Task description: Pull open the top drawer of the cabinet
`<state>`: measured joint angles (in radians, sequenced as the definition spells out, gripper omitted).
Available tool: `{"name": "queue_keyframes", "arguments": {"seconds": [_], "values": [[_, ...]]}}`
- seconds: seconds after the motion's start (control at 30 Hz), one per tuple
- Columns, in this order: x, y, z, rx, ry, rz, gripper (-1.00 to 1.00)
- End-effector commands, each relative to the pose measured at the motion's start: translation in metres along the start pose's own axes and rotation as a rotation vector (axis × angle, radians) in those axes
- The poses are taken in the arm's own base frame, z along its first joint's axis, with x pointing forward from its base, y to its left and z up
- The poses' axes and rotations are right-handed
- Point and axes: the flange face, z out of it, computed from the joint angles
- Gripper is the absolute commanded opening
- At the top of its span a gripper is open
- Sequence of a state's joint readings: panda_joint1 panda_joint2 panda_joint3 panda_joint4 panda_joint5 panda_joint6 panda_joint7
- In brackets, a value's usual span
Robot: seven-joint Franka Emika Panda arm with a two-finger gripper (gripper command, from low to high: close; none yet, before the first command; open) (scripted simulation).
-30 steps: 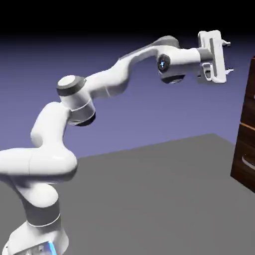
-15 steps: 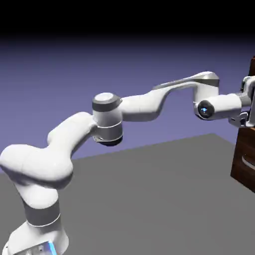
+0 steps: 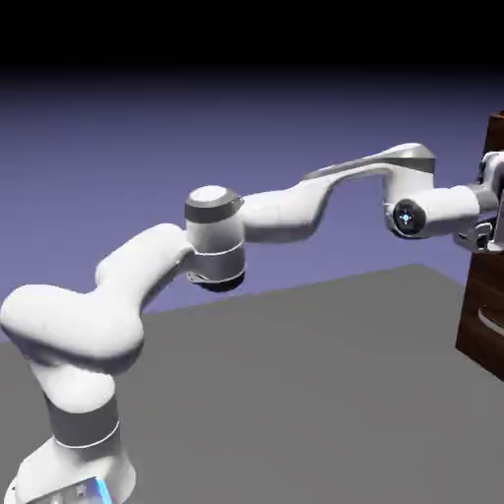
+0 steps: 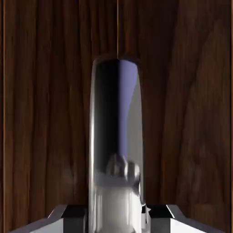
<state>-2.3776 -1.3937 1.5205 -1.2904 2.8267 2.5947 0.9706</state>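
Note:
The cabinet (image 3: pixel 484 325) is a dark reddish-brown wooden unit cut off by the exterior view's right edge. Its top drawer (image 3: pixel 496 138) is the uppermost panel, and my hand (image 3: pixel 489 202) is pressed up to that front, the fingers hidden there. In the hand view the drawer's wood grain (image 4: pixel 45 113) fills the picture. A shiny pale curved handle (image 4: pixel 116 127) runs up the middle, large. It sits between my two grey fingertips (image 4: pixel 68 214), which flank it closely at the bottom edge. My gripper (image 4: pixel 116 215) is shut on this handle.
A lower drawer front with its own pale curved handle (image 3: pixel 489 317) shows below my hand. The grey table (image 3: pixel 295 394) spreads under the outstretched arm (image 3: pixel 295 207). A thin orange-brown seam (image 4: pixel 118 27) runs above the handle in the hand view.
One second ago the hand was high and short of the cabinet. It has swung down and to the right onto the top drawer front. Since half a second ago the arm has barely shifted.

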Motion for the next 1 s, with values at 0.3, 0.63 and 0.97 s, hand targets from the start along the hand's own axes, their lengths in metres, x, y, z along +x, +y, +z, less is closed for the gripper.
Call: {"name": "queue_keyframes", "arguments": {"seconds": [0.3,0.63,0.97], "values": [[0.000,0.000,-0.064,-0.001,0.001,0.000,-1.00],[0.000,0.000,-0.149,-0.001,0.001,0.000,-1.00],[-0.001,0.000,-0.220,0.000,0.001,-0.001,1.00]]}}
